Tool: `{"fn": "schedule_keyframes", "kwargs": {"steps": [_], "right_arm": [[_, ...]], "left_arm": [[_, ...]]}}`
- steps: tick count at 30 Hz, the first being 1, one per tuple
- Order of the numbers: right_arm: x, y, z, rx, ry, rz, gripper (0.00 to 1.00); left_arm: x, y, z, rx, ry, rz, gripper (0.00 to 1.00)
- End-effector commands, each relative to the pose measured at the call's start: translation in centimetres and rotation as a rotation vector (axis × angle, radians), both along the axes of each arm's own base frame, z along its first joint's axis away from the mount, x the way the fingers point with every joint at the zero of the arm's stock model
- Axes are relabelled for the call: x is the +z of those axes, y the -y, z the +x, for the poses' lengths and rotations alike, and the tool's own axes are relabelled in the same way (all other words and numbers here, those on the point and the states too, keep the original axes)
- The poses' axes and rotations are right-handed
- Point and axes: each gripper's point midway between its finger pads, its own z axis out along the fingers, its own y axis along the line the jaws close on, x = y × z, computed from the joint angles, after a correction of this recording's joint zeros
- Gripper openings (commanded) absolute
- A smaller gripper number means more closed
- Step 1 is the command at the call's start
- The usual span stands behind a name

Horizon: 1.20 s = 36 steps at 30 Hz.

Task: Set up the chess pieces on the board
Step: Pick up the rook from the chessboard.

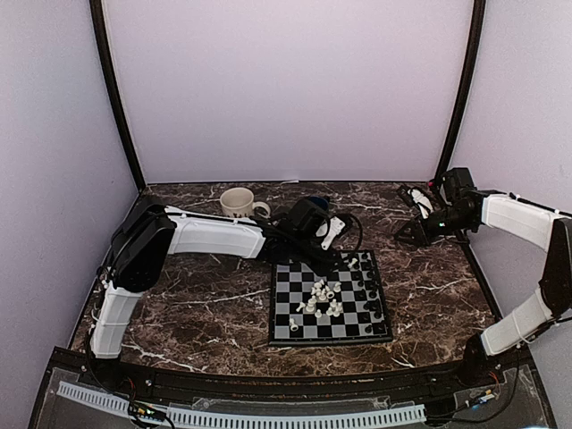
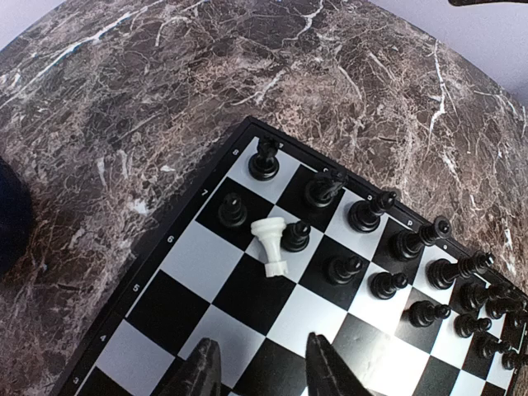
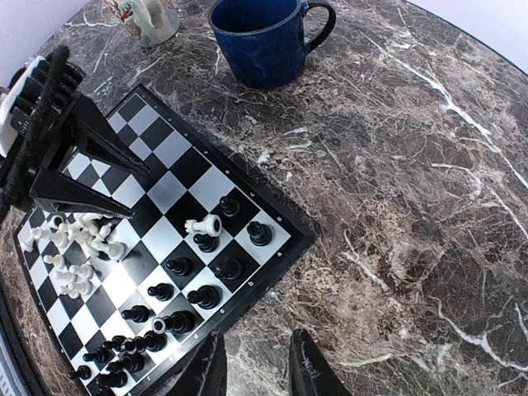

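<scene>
The board (image 1: 290,288) lies at the table's middle right. Black chess pieces (image 1: 369,284) stand in rows along its right side. White chess pieces (image 1: 320,299) lie heaped in its middle. One white rook (image 2: 271,244) lies on its side among the black pieces near the board's far corner; it also shows in the right wrist view (image 3: 205,224). My left gripper (image 1: 326,255) hovers over the board's far middle part, open and empty (image 2: 264,373). My right gripper (image 1: 405,236) is open and empty above bare table beyond the board's far right corner (image 3: 257,373).
A cream mug (image 1: 239,203) stands at the back, left of the left wrist. A blue mug (image 3: 264,37) stands behind the board, mostly hidden by the left wrist in the top view. Marble table (image 1: 197,304) surrounds the board.
</scene>
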Motion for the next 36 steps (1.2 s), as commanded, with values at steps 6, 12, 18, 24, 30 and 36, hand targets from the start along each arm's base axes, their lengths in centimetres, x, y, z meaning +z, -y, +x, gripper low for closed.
{"fn": "schedule_keyframes", "kwargs": {"steps": [6, 12, 18, 24, 30, 36], "right_arm": [[0.4, 0.5, 0.6, -0.033, 0.035, -0.009, 0.28], [0.2, 0.6, 0.7, -0.038, 0.031, -0.012, 0.28], [-0.1, 0.7, 0.8, -0.04, 0.024, -0.018, 0.28], [-0.3, 0.6, 0.8, -0.038, 0.016, -0.017, 0.28], [-0.3, 0.6, 0.8, -0.04, 0.013, -0.018, 0.28], [-0.4, 0.7, 0.8, -0.041, 0.012, -0.02, 0.28]], "left_arm": [[-0.2, 2.6, 0.7, -0.017, -0.027, -0.06, 0.38], [-0.9, 3.4, 0.8, -0.033, -0.033, -0.072, 0.35], [-1.0, 4.0, 0.6, -0.058, -0.044, -0.092, 0.33], [-1.6, 4.2, 1.1, -0.039, -0.044, -0.086, 0.29], [-1.9, 4.0, 1.8, -0.003, -0.028, -0.077, 0.26], [-2.1, 4.3, 1.9, -0.006, -0.031, -0.082, 0.25]]}}
